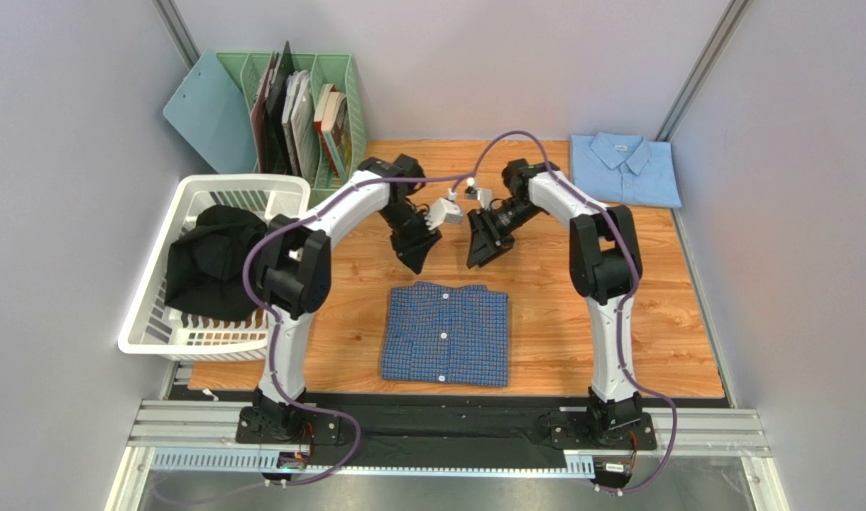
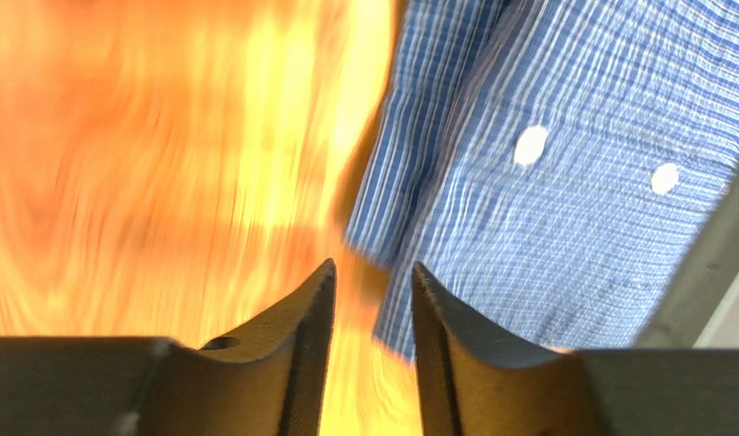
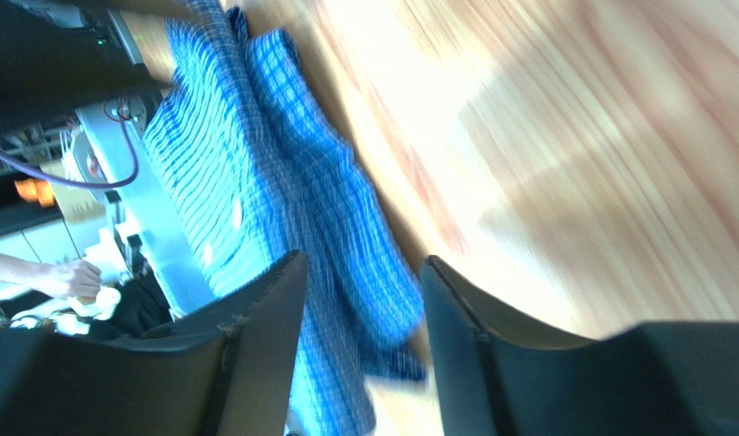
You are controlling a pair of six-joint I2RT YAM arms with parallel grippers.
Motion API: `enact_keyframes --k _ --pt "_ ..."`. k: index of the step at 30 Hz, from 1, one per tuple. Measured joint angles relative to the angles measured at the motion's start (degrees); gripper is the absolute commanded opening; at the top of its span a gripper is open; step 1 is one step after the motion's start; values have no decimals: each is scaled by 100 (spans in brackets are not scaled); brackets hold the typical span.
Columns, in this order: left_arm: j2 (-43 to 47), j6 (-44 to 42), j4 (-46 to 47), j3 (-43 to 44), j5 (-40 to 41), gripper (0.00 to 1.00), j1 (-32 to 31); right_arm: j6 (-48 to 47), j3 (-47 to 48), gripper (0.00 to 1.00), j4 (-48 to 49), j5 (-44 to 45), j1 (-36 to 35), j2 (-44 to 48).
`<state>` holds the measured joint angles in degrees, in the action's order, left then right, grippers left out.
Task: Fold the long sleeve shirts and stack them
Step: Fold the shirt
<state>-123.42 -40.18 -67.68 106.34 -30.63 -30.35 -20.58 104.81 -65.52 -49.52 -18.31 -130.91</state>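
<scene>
- The checked shirt (image 1: 445,332) lies folded into a neat rectangle, collar toward the far side, in the middle of the table (image 1: 640,319) near the arms' bases. It looks finished with folding and ready to be carried.
- The pale blue shirt (image 1: 625,168) rests folded at the far right corner, well apart from the checked one. That corner is probably the stacking spot, and the stack is not yet made.
- The left end effector (image 1: 416,253) hangs just beyond the checked shirt's collar, its fingers narrowly parted and holding nothing.
- The right end effector (image 1: 480,253) hangs beside it, fingers parted somewhat wider and also empty. Both wrist views are blurred.
- Count: two folded shirts and two arms.
- At the left there is one white basket (image 1: 139,319) holding one black garment (image 1: 208,266). Behind it stands one green file rack (image 1: 235,69) with one clipboard (image 1: 208,112) leaning beside it.
</scene>
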Motion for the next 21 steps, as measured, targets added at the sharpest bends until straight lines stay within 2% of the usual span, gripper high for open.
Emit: enact_keyframes --k 3,4,5,8,12,15,16,18,19,20,21 --pt "319 90 -63 -363 -251 60 437 -103 -308 60 -149 22 313 483" --pt "476 140 -59 -584 -308 60 575 -153 -527 65 -157 24 415 741" --pt "608 190 -92 -772 -367 62 680 -190 -730 66 -197 24 479 979" --pt "804 337 -76 -1163 -496 63 793 -245 -1338 74 -245 15 485 1600" --pt "813 501 61 -1499 -555 63 793 -284 -1967 76 -114 55 339 1928" --pt "782 568 138 -1515 -595 59 789 -295 -2337 68 76 236 214 1917" --pt "767 601 168 -1515 -601 56 791 -308 -2402 57 122 297 186 1904" --pt "702 654 221 -1515 -592 43 796 -352 -2472 46 234 402 140 1860" --pt "651 699 243 -1515 -577 38 800 -348 -2507 35 319 470 116 1840" --pt "599 743 269 -1519 -544 25 811 -350 -2544 30 402 551 105 1823" --pt "533 772 280 -1519 -511 19 824 -337 -2570 25 485 627 92 1801"
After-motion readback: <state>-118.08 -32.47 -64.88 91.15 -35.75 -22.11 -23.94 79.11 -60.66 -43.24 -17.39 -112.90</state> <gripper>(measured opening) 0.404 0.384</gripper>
